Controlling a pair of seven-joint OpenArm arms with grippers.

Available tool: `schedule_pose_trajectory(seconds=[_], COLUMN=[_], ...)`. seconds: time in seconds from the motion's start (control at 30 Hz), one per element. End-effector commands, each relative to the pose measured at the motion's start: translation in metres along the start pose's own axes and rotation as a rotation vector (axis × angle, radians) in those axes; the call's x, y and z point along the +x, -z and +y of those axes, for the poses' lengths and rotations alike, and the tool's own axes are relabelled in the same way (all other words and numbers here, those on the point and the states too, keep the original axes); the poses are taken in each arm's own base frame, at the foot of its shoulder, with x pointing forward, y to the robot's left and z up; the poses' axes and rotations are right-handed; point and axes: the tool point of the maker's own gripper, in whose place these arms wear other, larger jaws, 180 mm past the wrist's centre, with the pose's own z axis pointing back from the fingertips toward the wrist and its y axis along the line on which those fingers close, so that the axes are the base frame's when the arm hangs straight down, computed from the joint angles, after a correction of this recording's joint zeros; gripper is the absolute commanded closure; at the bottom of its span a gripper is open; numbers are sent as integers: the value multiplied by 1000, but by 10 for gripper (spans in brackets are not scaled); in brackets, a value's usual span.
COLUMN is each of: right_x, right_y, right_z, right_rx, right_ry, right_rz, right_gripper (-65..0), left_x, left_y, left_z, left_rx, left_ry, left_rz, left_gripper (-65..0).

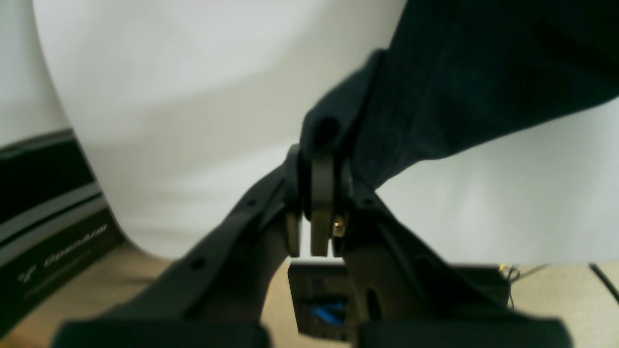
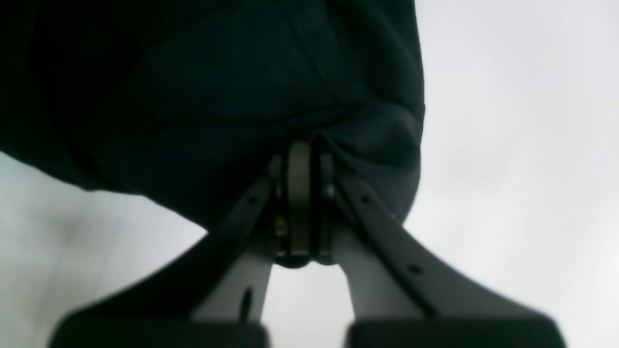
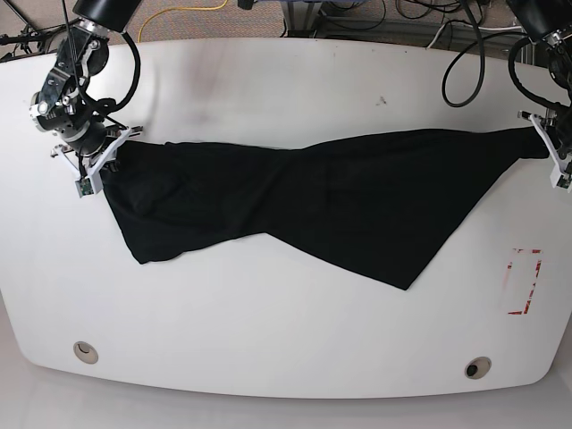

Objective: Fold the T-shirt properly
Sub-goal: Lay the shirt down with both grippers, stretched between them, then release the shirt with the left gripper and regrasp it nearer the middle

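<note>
A black box (image 1: 46, 227) at eight o'clock in the left wrist view bears pale lettering, too blurred to read. No other text shows.

Seen from above: white table (image 3: 286, 340) with rounded corners, black T-shirt (image 3: 304, 201) stretched lengthwise across its middle, twisted at the centre so both halves hang in sagging triangles towards the near edge. Right gripper (image 3: 105, 150) at the cloth's left end, clamped on it; left gripper (image 3: 543, 136) at the far right end, pinching a narrow tip of fabric. Red rectangular marking (image 3: 525, 281) near the right edge. Two small round holes (image 3: 86, 350) near the front corners. Cables (image 3: 420, 18) beyond the far edge.
</note>
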Motion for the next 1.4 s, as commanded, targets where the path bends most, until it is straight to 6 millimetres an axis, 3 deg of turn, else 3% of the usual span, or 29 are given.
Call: schedule_pose_trajectory(seconds=[0.0, 0.2, 0.43, 0.7, 0.83, 1.0, 1.17, 1.37], right_x=[11, -2, -12, -18, -19, -18, -17, -15], right_y=[-6, -7, -8, -9, -9, -9, -9, -8], right_z=[-5, -3, -1, 0, 0, 1, 1, 1], right_rx=[-13, -9, -7, -4, -4, -2, -3, -1], right_ry=[-13, -10, -6, -7, -7, -3, -4, -3], right_rz=[-46, -19, 2, 14, 16, 14, 11, 6], right_gripper=[0, 0, 0, 0, 0, 0, 0, 0], left_x=[0, -15, -21, -23, -19, 20, 63, 118], left_y=[-6, -6, -7, -7, -6, -10, -13, 12], left_z=[8, 11, 12, 12, 10, 15, 17, 3], left_rx=[25, 32, 36, 35, 26, 42, 57, 10], left_ry=[19, 50, 58, 64, 58, 18, -20, -54], left_rz=[-5, 26, 43, 50, 36, -70, -171, -187], left_gripper=[0, 0, -135, -181, -340, -471, -478, -483])
